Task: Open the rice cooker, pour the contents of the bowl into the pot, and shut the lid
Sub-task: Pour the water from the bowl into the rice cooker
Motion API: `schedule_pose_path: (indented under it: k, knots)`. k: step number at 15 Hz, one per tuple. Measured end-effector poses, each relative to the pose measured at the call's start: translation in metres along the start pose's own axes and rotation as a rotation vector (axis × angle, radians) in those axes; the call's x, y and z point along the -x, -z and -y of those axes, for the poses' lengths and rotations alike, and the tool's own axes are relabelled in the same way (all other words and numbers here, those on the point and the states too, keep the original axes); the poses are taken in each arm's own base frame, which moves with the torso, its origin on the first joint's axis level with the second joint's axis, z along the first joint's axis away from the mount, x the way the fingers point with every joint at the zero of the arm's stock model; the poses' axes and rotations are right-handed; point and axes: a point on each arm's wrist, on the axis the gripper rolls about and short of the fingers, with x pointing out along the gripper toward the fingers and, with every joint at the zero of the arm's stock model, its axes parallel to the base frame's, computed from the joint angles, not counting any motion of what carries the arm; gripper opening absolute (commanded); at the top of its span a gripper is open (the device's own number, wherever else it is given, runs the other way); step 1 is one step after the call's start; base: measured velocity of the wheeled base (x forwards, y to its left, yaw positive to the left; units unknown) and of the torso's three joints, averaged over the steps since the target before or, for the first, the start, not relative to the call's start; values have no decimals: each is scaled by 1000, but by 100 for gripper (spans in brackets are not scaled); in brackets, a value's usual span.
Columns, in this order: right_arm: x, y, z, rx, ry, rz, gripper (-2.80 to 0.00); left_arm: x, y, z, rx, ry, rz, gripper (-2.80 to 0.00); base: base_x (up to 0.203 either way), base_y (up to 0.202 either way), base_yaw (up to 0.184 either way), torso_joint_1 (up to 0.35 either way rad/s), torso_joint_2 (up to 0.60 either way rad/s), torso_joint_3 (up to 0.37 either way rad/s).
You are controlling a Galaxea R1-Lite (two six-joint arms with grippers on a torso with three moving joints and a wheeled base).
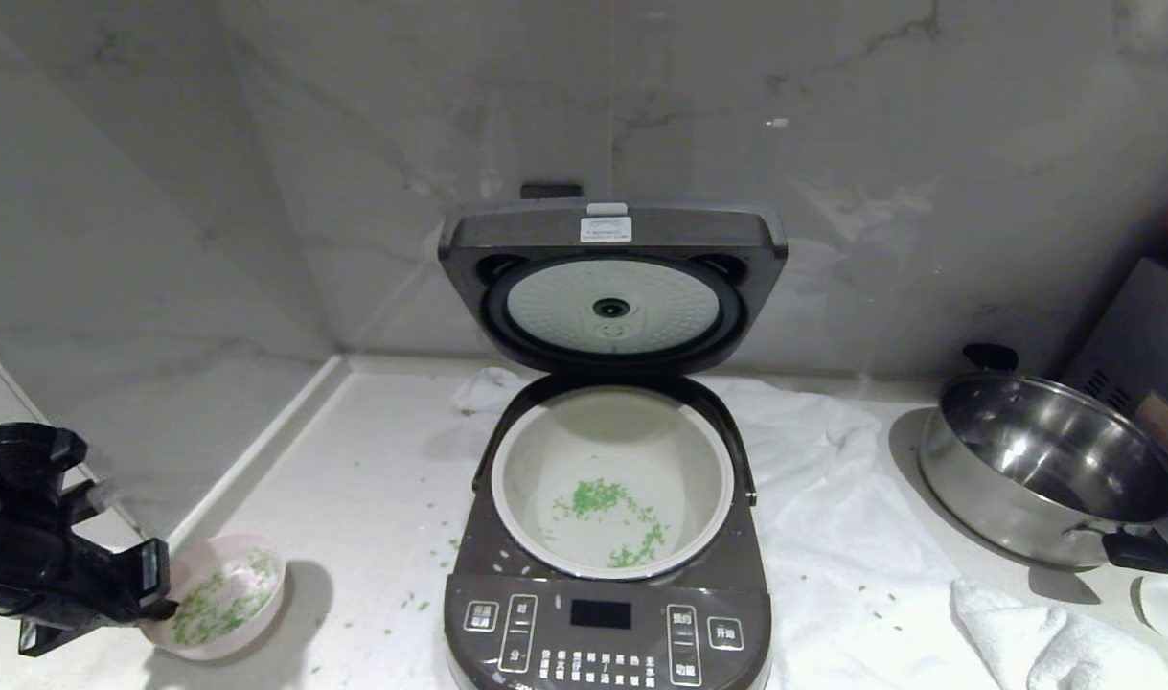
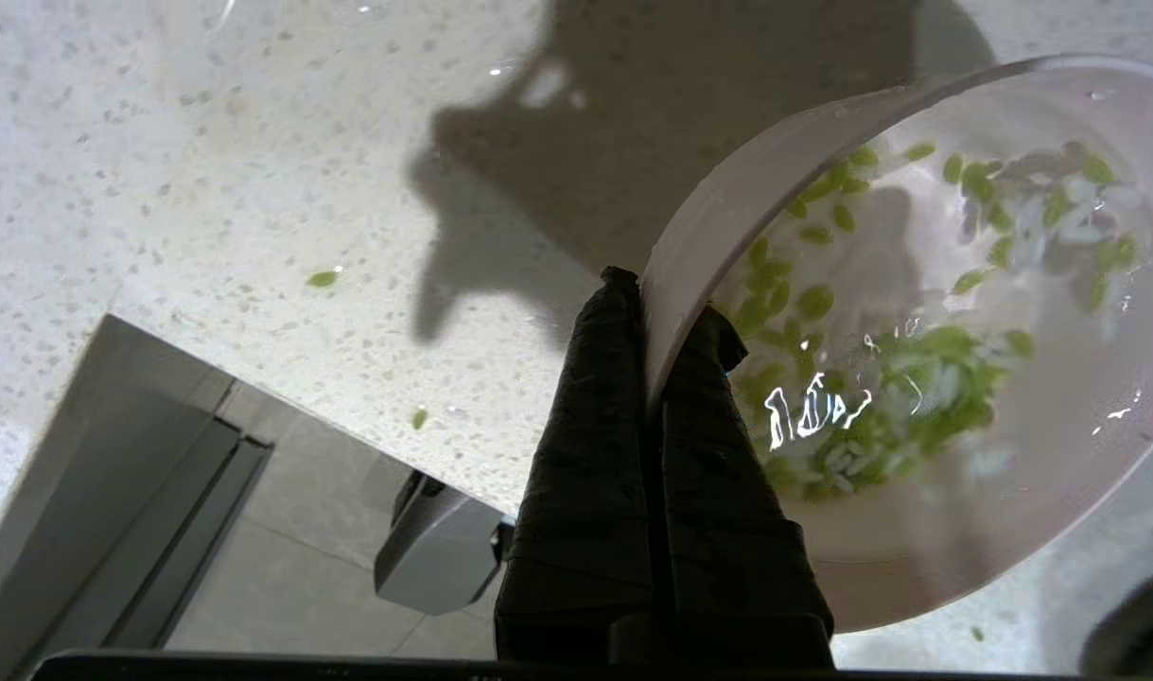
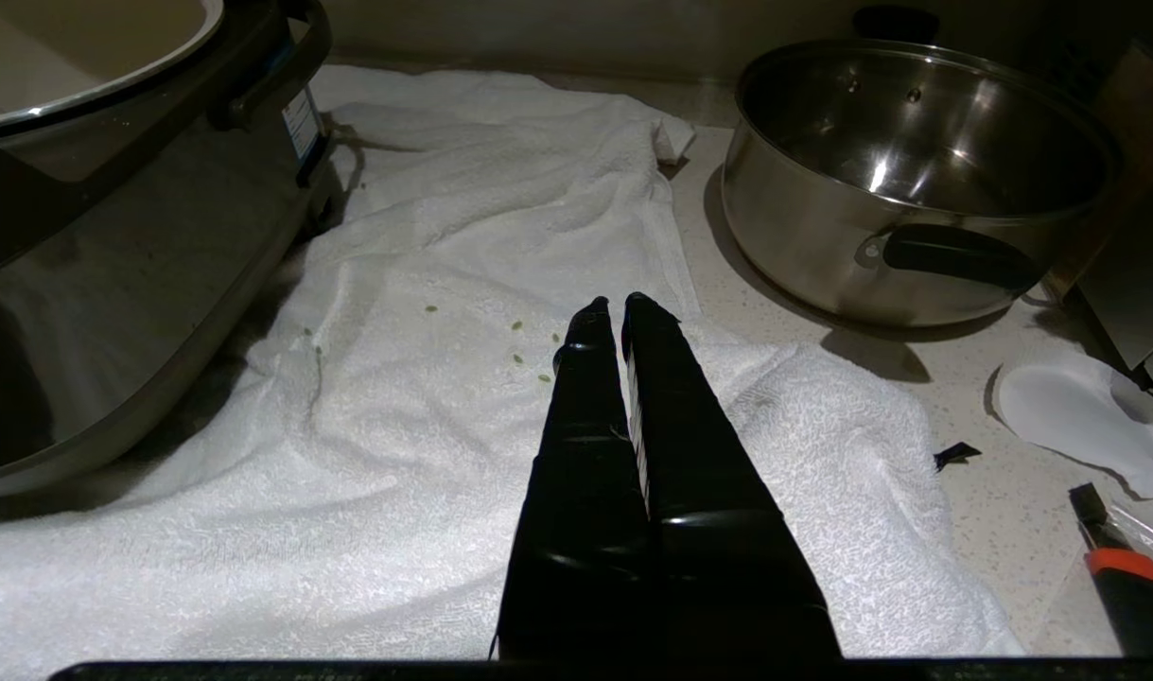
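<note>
Speckled counter point(image 1: 373, 498) carries rice cooker point(image 1: 607, 613), white towel point(image 1: 833, 537), steel pan point(image 1: 1048, 470).

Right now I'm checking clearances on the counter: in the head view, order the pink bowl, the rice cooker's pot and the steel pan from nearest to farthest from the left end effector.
1. The pink bowl, pinched by its rim in the left end effector at the counter's left front.
2. The pot, centre, open inside the cooker.
3. The steel pan, far right.
</note>
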Motion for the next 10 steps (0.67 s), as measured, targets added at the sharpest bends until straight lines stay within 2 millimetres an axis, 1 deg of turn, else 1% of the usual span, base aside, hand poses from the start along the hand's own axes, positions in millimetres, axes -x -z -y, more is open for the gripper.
schedule_pose_path:
  k: [3, 10]
  knots:
    - [0, 0, 0, -1, 1, 0, -280, 7, -7, 15, -15, 17, 1, -280, 0, 0, 0, 0, 0, 0]
    - [0, 0, 0, 0, 0, 0, -280, 35, -28, 59, -49, 76, 14, -280, 0, 0, 0, 0, 0, 0]
